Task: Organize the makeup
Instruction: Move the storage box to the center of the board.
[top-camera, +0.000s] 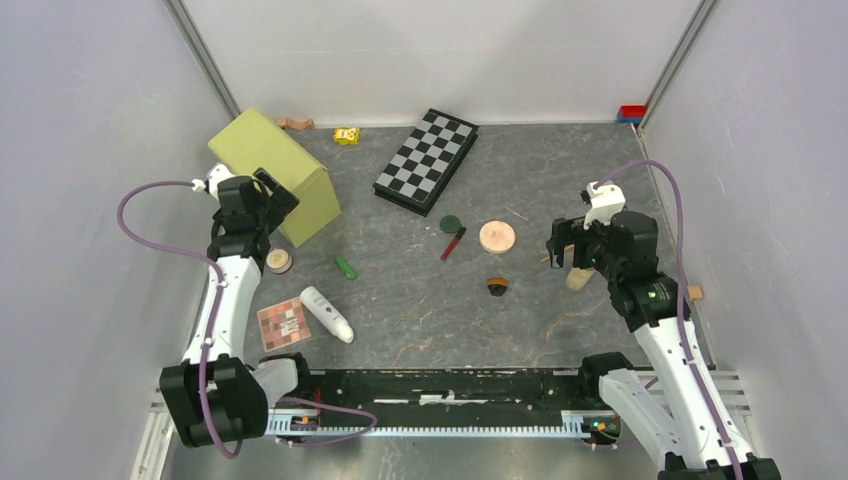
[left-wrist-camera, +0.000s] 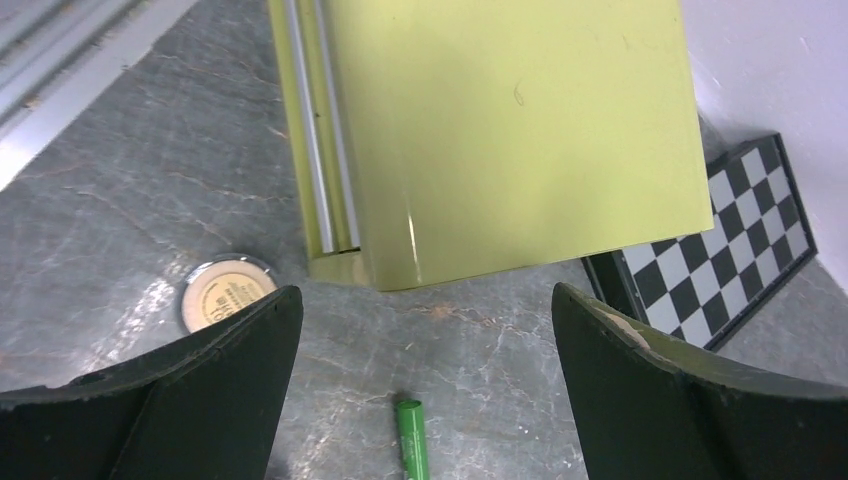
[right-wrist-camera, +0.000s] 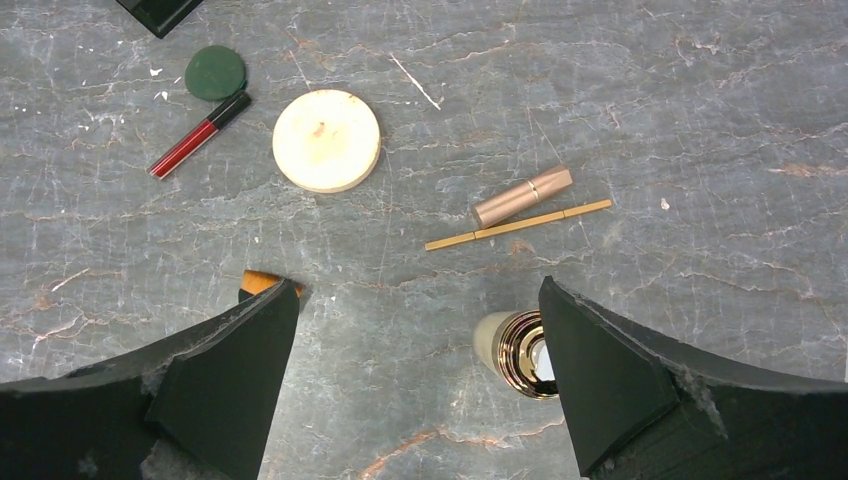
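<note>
Organizing is not looking begun: eyeshadow palette (top-camera: 284, 324), white tube (top-camera: 327, 313) and peach compact (top-camera: 497, 237) are lying scattered across the table (top-camera: 420, 330); left gripper (left-wrist-camera: 425, 300) and right gripper (right-wrist-camera: 418, 290) are hanging released, empty.

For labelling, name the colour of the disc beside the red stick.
Dark green disc; right wrist view.

The work surface (top-camera: 560, 190) is formed by a dark grey slab veined like marble. It is enclosed on three sides by plain pale grey walls (top-camera: 80, 120), joined at the far corners by slanted metal profiles (top-camera: 203, 55). The near edge is bounded by a black rail (top-camera: 440, 385) beside a toothed metal strip (top-camera: 450, 425). Lighting is even; only soft shadows are cast.
</note>
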